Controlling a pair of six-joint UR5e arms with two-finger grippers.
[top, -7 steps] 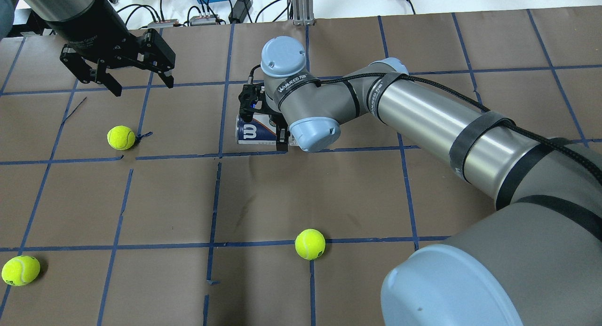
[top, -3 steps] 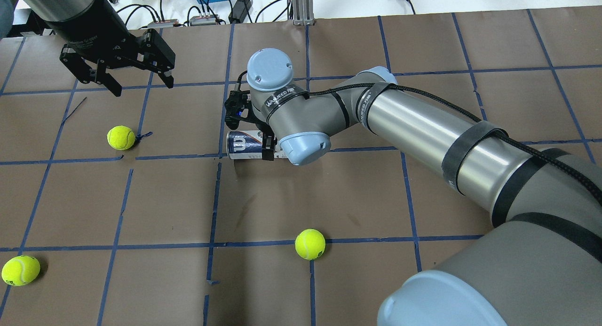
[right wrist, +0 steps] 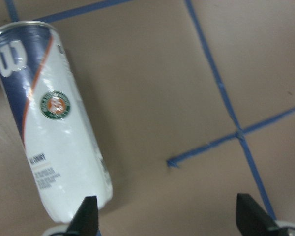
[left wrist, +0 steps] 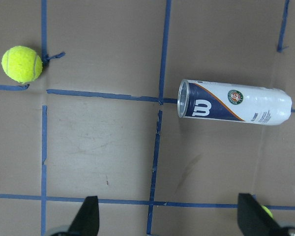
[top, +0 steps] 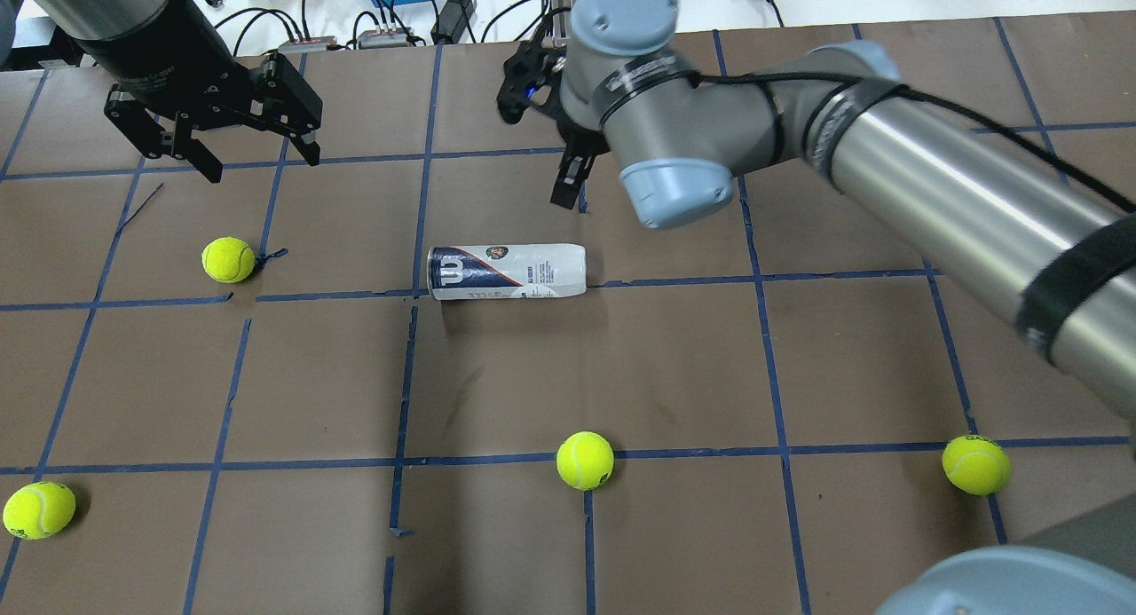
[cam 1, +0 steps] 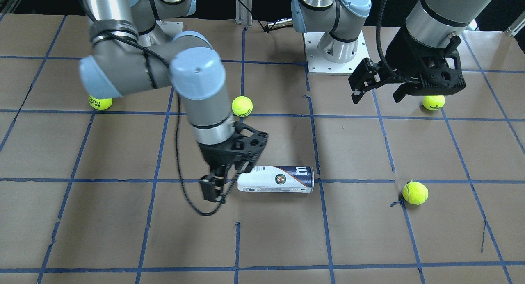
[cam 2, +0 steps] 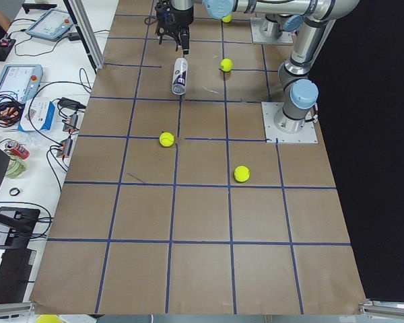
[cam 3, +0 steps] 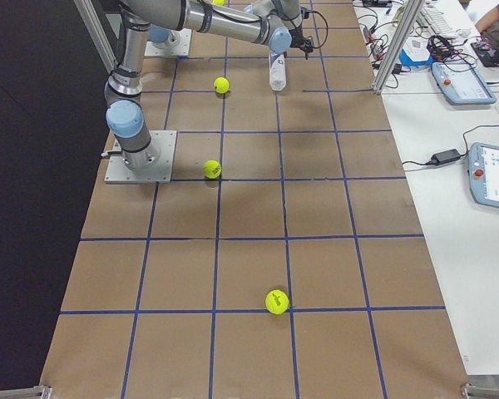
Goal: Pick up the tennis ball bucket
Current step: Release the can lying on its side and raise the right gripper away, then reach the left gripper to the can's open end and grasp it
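Observation:
The tennis ball bucket (top: 506,272) is a slim can with a white label and a navy band. It lies on its side on the brown table, and also shows in the front view (cam 1: 275,179). My right gripper (top: 532,158) is open and empty. It hovers above the table just past the can's closed end (cam 1: 219,185). In the right wrist view the can (right wrist: 51,118) lies left of the spread fingers (right wrist: 88,216). My left gripper (top: 264,165) is open and empty, high over the far left. The can (left wrist: 234,102) shows below it, well apart.
Yellow-green tennis balls lie loose: one left of the can (top: 228,259), one in front (top: 585,461), one at the near left (top: 39,510), one at the near right (top: 976,464). Cables and boxes (top: 390,3) lie past the far edge.
My right gripper was closed around the can and slid it a little left. It has now let go and risen up and a little toward the far side. The can lies still. The left arm barely moved.

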